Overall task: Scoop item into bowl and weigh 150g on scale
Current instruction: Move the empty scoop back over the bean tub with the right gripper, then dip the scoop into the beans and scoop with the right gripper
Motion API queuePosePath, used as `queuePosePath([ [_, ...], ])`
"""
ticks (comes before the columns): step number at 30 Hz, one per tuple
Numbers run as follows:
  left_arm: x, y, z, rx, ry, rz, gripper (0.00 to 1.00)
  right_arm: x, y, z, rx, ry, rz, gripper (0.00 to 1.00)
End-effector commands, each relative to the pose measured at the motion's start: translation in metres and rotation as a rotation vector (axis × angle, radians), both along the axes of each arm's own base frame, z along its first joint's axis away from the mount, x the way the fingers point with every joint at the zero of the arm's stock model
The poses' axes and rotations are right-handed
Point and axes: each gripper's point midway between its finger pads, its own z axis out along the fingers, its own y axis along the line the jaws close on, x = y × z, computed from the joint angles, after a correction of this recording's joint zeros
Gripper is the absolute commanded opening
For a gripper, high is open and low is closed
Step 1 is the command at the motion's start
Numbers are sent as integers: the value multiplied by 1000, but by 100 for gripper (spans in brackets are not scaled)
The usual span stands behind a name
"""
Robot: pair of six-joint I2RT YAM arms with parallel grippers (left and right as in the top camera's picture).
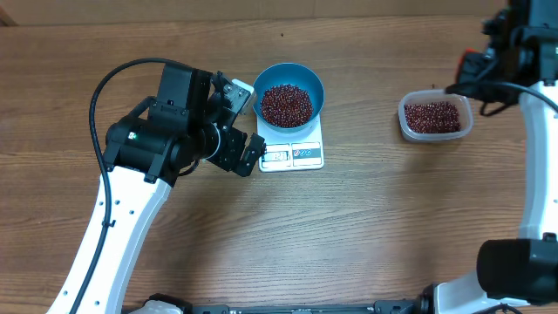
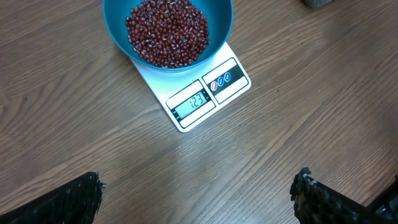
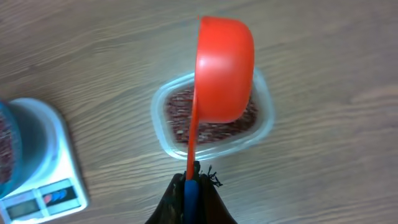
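Many beans (image 2: 168,31) already fill the bowl (image 2: 219,25) on the scale (image 2: 193,102) just ahead of the spread-wide, empty left gripper (image 2: 196,196), while the right gripper (image 3: 189,186), pinching the handle of the red scoop (image 3: 224,68), holds it over the tub (image 3: 264,121), likely to fetch more.

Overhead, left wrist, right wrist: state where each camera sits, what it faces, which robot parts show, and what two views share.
Overhead: above the table, looking straight down on blue bowl, scale, clear tub; left arm and right arm show.
Left wrist: on the left arm, angled down at bowl and scale; open left gripper fingertips in the bottom corners.
Right wrist: on the right arm, looking down at the tub; the shut right gripper holds a red scoop.
Shared: overhead and left wrist both show bowl on scale.
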Motion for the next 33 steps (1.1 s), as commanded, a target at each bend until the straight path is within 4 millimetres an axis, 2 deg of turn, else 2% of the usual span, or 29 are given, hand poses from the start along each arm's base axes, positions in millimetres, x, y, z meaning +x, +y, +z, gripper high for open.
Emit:
queuePosePath([
  [1,0,-3,9,-7,-29,-23,100,-9,-17,-20,10,41,-30,4],
  [5,0,-3,9,-7,-29,-24,100,-12,-24,-48,11,80,-25,4],
  [21,0,-3,9,-7,-29,-24,99,-6,-25,-127,-10,193,103,4],
  [33,0,-3,9,-7,-29,-23,100,2,-28,-163,0,244,109,4],
])
